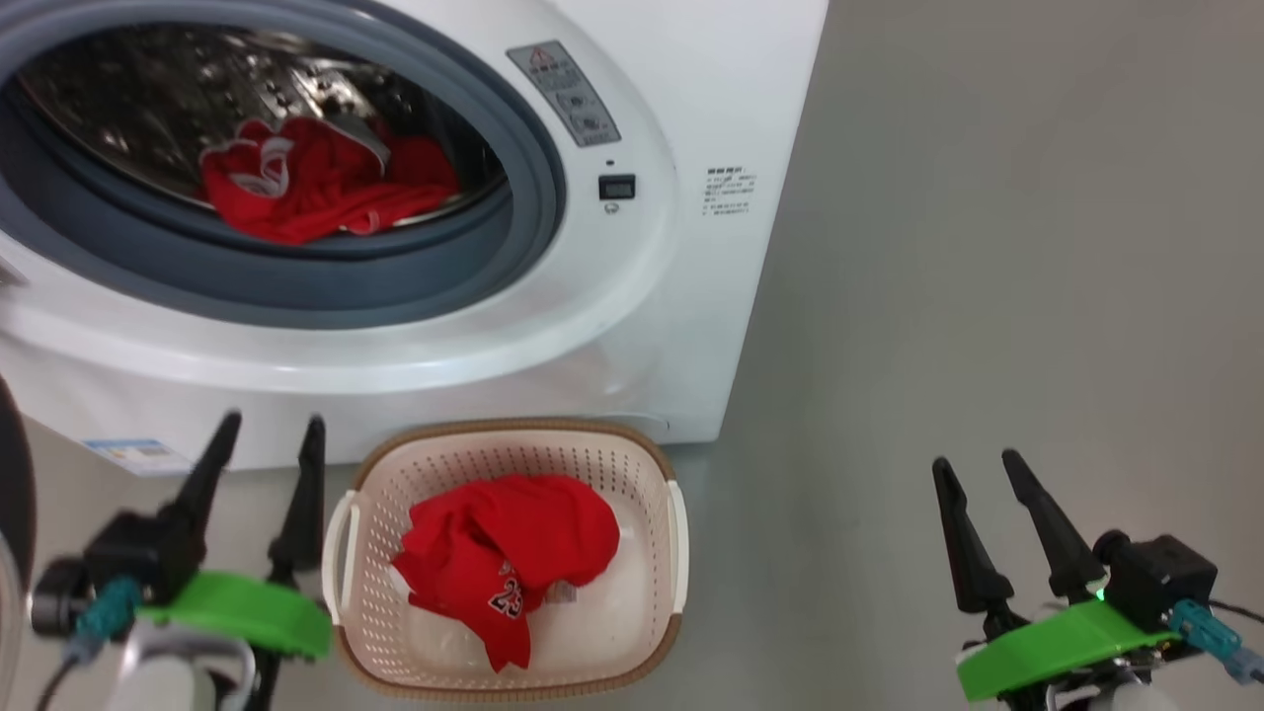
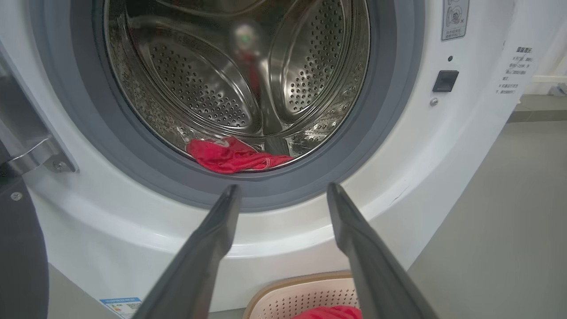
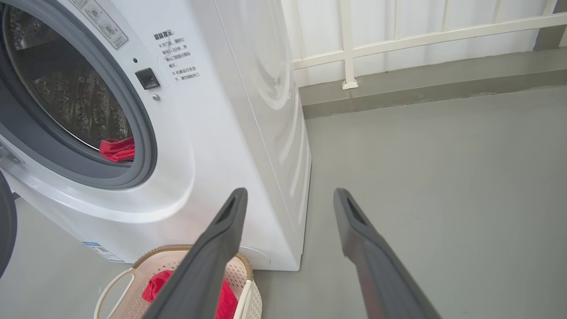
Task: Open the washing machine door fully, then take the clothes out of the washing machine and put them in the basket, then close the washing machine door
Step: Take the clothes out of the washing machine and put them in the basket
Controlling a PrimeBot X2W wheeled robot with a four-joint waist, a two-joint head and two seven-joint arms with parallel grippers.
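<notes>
Head view first: our left gripper (image 1: 274,423) and right gripper (image 1: 974,460) both stand with their long dark fingers spread and nothing between them. The white washing machine (image 1: 632,326) gapes open, its door (image 1: 12,494) a dark curved edge at far left. Crumpled red clothes (image 1: 316,188) with white trim lie at the front of the drum (image 1: 148,89), just behind the grey rubber gasket (image 1: 538,197). On the floor (image 1: 987,247), against the machine, sits the cream perforated basket (image 1: 513,433), holding another red garment (image 1: 504,538) printed 23.

Left wrist view: spread fingers frame the opening. The steel drum is shiny and dotted with holes, and the red fabric lies low at its lip.

Right wrist view: open fingers point at smooth grey floor beside the machine's glossy white side.

We judge the step in hand is fetching the clothes left in the drum. The left gripper sits nearer. It should reach over the gasket, come down on a thick fold and pinch deep, since limp cloth slips and could snag on the soft rubber.
</notes>
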